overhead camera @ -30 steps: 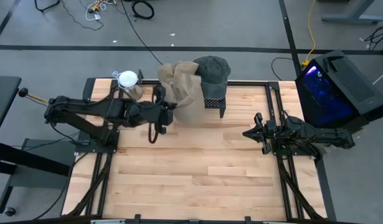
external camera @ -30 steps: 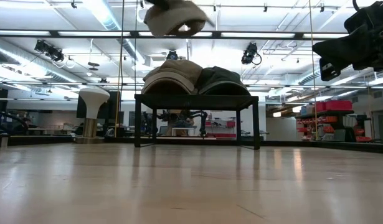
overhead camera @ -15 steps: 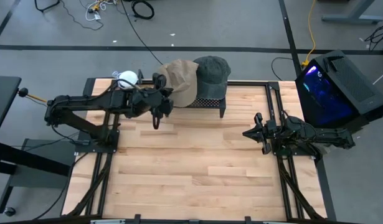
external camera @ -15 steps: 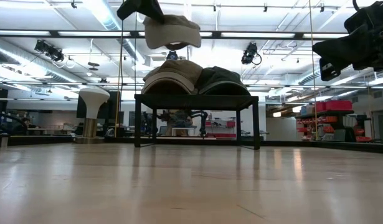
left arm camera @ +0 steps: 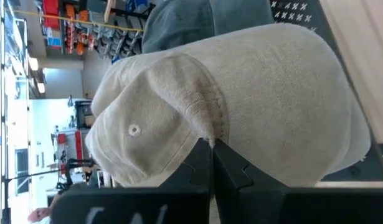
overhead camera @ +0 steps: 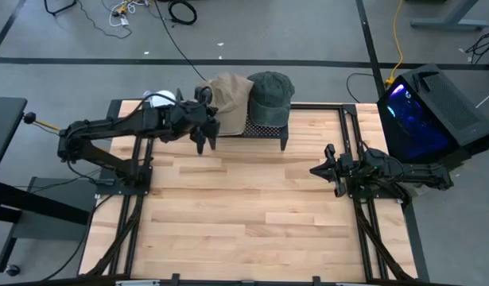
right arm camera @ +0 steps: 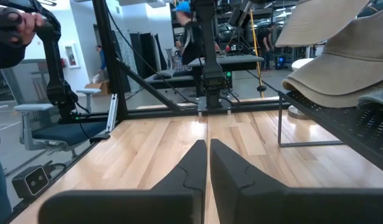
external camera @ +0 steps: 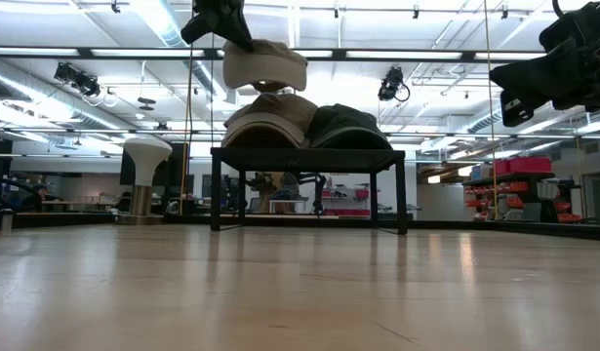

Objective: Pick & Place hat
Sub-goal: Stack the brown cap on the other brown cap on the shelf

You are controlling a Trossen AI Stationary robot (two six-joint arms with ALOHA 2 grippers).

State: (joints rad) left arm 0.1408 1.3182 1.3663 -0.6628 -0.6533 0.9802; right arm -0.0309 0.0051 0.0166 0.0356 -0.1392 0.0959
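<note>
My left gripper (overhead camera: 207, 127) (external camera: 225, 27) is at the table's far edge, shut on a tan cap (external camera: 265, 66) (left arm camera: 241, 106) that hangs just over a black mesh rack (external camera: 309, 153) (overhead camera: 268, 131). On the rack rest a second tan cap (external camera: 270, 119) and a dark grey cap (external camera: 350, 127) (overhead camera: 270, 94), side by side. Whether the held cap touches the one beneath it, I cannot tell. My right gripper (overhead camera: 317, 170) (right arm camera: 208, 148) waits shut, off the table, near its right edge. My left gripper pinches a raised fold of the tan cap's crown cloth (left arm camera: 205, 127) between its two shut fingers (left arm camera: 231, 171), just above the brim. It comes slanting down from above and from the table's left. The cap hangs below the fingers, lifted clear of the table.
A white mushroom-shaped stand (overhead camera: 163, 100) (external camera: 143, 151) sits at the far left corner, next to the left arm. The wooden table top (overhead camera: 252, 214) lies bare between the rack and the near edge. A person (right arm camera: 190, 37) stands in the room beyond.
My left gripper has moved toward the table's far edge and come down, still shut on the tan cap. The cap, first hanging high in front of the rack, now hangs low over the tan cap on the rack.
</note>
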